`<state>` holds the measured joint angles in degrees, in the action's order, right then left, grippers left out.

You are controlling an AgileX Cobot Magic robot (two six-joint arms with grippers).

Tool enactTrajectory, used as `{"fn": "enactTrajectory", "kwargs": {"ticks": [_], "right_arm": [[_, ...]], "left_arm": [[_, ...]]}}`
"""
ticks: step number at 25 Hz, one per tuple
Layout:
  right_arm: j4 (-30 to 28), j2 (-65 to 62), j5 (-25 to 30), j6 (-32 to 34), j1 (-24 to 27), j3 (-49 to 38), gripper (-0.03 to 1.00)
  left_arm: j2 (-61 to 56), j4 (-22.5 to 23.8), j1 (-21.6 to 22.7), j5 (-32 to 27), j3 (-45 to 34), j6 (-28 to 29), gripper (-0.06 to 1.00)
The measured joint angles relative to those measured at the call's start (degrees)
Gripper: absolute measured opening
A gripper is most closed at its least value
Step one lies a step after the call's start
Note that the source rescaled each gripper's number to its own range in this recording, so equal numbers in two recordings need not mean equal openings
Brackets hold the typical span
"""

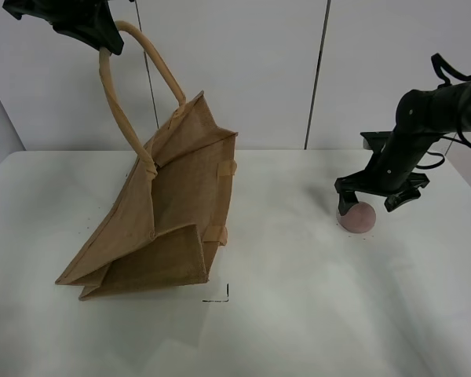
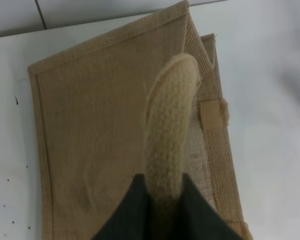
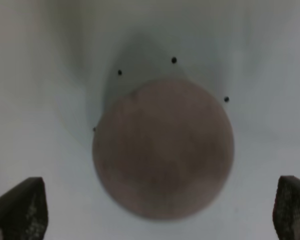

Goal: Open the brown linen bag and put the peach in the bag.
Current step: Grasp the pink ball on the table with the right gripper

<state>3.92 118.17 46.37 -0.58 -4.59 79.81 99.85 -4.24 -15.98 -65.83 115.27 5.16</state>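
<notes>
The brown linen bag (image 1: 165,228) leans tilted on the white table (image 1: 337,314), with its mouth turned to the right. My left gripper (image 1: 104,41) is high at the top left, shut on one light loop handle (image 1: 118,110) and holding it up. In the left wrist view the handle (image 2: 171,125) runs up between the gripper's fingers (image 2: 165,200) over the bag's side (image 2: 90,130). The peach (image 1: 358,217) lies on the table at the right. My right gripper (image 1: 370,203) is open just above it, a finger on each side. The right wrist view shows the peach (image 3: 163,150) between the spread fingertips (image 3: 20,210).
A small black corner mark (image 1: 220,297) is on the table in front of the bag. A white panelled wall (image 1: 259,71) stands behind the table. Small black specks dot the table around the peach (image 3: 174,60).
</notes>
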Motion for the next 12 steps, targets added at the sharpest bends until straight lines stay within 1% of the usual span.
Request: {"fn": "enactTrajectory", "kwargs": {"ticks": [3,6,8,9,10,12], "right_arm": [[0.06,2.77,-2.94,0.00,0.00,0.00,1.00],[0.46,4.86,-4.50,0.00,0.00,0.00,0.99],[0.66,5.21,-4.91,0.00,0.00,0.00,0.91],[0.66,5.21,-5.21,0.00,0.00,0.00,0.81],[0.66,5.21,-5.30,0.02,0.00,0.00,0.66],[0.71,5.21,-5.30,0.02,0.00,0.23,0.30]], "left_arm": [[0.00,0.00,0.00,0.00,0.00,0.00,0.01],[0.00,0.00,0.00,0.07,0.00,0.00,0.01],[0.00,0.00,0.00,0.08,0.00,0.00,0.01],[0.00,0.00,0.00,0.13,0.00,0.00,0.01],[0.00,0.00,0.00,0.13,0.00,0.00,0.01],[0.00,0.00,0.00,0.13,0.00,0.00,0.01]]}}
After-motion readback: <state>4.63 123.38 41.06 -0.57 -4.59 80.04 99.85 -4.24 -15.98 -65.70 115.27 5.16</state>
